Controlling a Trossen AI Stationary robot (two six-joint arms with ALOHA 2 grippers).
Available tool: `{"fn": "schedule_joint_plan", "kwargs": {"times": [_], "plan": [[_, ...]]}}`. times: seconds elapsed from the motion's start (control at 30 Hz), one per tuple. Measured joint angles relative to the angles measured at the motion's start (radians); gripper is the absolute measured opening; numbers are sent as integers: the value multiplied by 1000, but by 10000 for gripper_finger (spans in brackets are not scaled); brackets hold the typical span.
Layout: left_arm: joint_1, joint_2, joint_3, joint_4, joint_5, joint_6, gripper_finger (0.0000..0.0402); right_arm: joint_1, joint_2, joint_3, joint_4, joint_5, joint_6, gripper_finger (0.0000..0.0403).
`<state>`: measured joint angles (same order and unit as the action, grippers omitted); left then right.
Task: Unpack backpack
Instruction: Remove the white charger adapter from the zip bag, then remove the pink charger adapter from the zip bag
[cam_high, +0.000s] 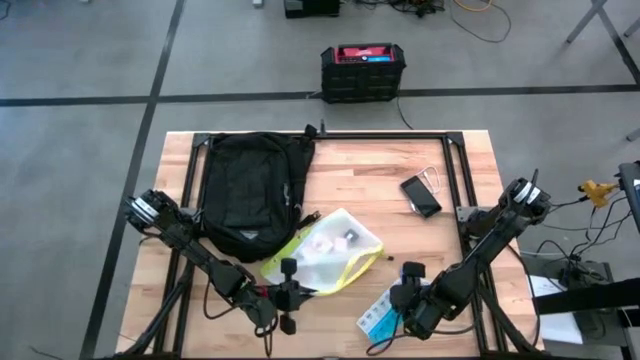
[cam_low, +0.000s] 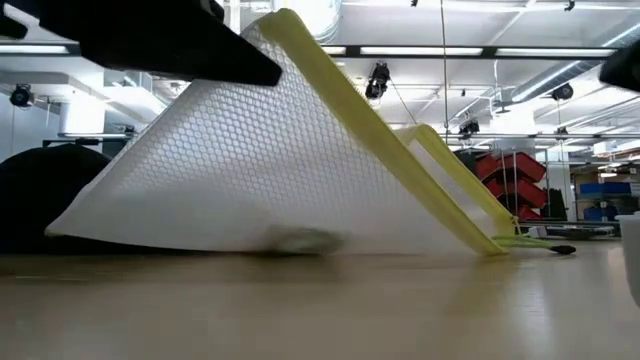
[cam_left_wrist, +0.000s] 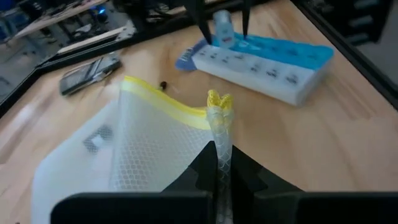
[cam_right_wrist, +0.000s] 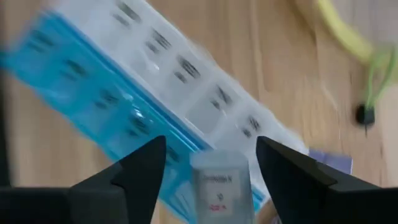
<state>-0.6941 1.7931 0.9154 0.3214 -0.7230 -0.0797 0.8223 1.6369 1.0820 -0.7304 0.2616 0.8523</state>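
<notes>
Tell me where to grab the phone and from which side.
Grip the phone across its two long edges, near the middle, coming straight down from above. It lies flat and slanted on the table, probably too thin to take from the side, so turn the tool to match that slant.

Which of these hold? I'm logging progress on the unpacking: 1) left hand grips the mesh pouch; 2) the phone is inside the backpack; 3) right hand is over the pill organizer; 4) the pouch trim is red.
1) True: the left hand is shut on the mesh pouch.
2) False: the phone lies on the table, right of the backpack.
3) True: the right hand hovers open over the pill organizer.
4) False: yellow.
</notes>
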Motion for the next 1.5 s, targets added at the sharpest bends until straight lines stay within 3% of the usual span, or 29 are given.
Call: {"fn": "schedule_joint_plan", "kwargs": {"times": [0.27,0.37,0.7,1.07,1.27,1.5], "plan": [[-1,0,0,0,1,36,0,-36,-3,92,44,138,-256,289],[-1,0,0,-2,2,78,0,-88,8,81,113,122,-333,289],[-40,-2,0,-1,-1,98,0,-337,107,45,227,99,-601,220],[-63,-3,0,-33,-12,35,0,-460,162,47,399,100,-877,151],[-63,-4,0,-34,-37,53,0,-459,187,53,431,-79,-899,119],[-60,-2,0,-32,-54,57,0,-506,205,53,430,237,-795,81]]}}
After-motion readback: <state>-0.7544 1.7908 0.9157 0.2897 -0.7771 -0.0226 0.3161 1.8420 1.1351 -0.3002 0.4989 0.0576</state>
